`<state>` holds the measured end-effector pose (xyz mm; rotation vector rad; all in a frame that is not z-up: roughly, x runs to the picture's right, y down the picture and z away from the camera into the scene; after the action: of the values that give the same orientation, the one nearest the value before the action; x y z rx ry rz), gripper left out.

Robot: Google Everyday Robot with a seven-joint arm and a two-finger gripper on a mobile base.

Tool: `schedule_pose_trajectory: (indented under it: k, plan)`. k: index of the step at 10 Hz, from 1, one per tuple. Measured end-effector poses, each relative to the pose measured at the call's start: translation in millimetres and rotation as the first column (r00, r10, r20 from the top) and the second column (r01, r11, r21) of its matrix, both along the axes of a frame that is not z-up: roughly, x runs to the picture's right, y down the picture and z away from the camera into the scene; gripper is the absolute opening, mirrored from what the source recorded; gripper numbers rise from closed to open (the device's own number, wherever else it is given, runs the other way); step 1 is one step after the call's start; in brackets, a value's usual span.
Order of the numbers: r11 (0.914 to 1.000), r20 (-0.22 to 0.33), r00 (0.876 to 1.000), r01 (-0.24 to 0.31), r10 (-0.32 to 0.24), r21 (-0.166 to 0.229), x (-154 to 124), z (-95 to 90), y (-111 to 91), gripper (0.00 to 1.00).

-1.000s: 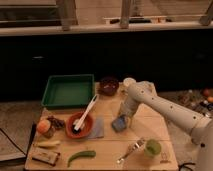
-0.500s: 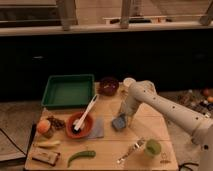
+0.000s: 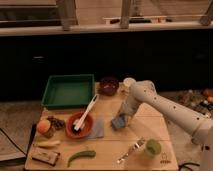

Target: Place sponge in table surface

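Note:
The sponge [image 3: 119, 122] is a small blue-grey block near the middle of the light wooden table surface [image 3: 112, 145], just right of the grey cloth. It looks tilted, and I cannot tell whether it rests on the wood. My gripper [image 3: 123, 117] comes down from the white arm on the right and sits right at the sponge's upper right side, touching or very close to it.
A green tray [image 3: 69, 91] is at the back left. A red bowl [image 3: 80, 126] holding a white utensil and a grey cloth [image 3: 98, 128] lie left of the sponge. A dark bowl [image 3: 109, 85], a green cup [image 3: 152, 148], a metal utensil [image 3: 130, 151], an orange [image 3: 44, 126] and a green vegetable [image 3: 81, 156] are around.

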<state>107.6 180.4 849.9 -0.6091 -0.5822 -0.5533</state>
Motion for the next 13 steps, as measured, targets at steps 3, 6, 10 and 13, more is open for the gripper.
schedule_pose_trajectory:
  k: [3, 6, 10, 13]
  plan:
    - [1.0000, -0.005, 1.000, 0.000, 0.000, -0.002, 0.7, -0.7, 1.0, 0.80]
    - [1.0000, -0.005, 1.000, -0.002, 0.002, -0.002, -0.1, 0.8, 0.9, 0.80]
    - [1.0000, -0.006, 1.000, -0.004, 0.004, -0.007, 1.5, 2.6, 0.6, 0.80]
    - [1.0000, -0.031, 0.999, -0.007, 0.007, -0.002, 9.7, -0.6, -4.1, 0.80]
